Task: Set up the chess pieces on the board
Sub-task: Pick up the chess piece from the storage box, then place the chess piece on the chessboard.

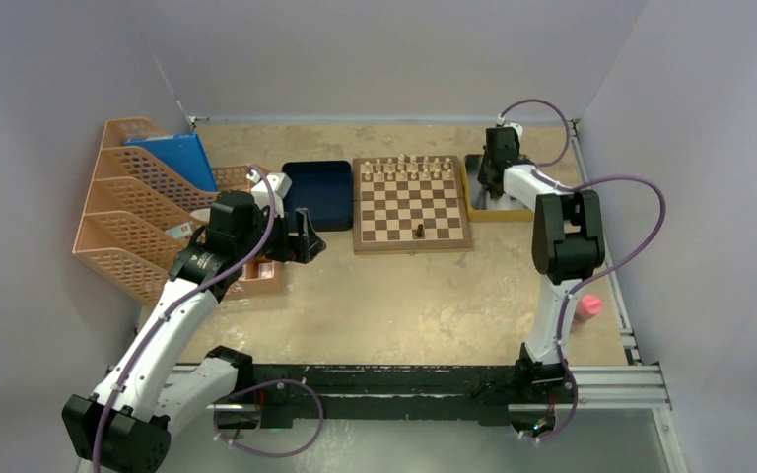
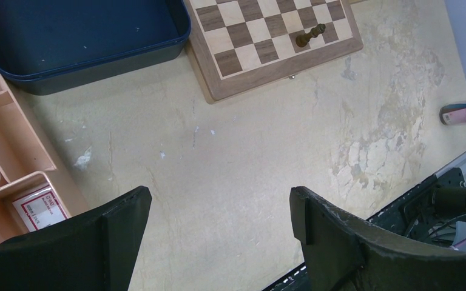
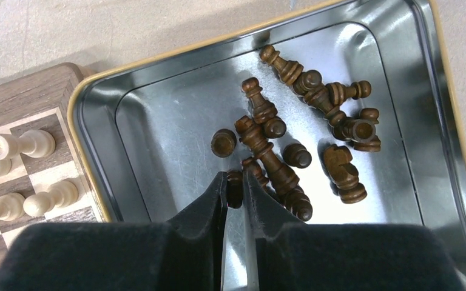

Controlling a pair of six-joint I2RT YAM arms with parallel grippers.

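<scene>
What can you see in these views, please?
board: one, chequered brown, centre.
light chess pieces: two rows, cream, board's far side.
dark chess pieces: about a dozen, brown, in the metal tray; one more upright on board.
metal tray: one, silver, right of board.
blue tray: one, dark, left of board.
file rack: one, orange, far left.
pink object: one, right edge of table.
left tool: black, open, over bare table.
right tool: black, shut on a dark piece in tray.

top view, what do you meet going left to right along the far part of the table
orange rack → blue tray → chessboard → metal tray
</scene>
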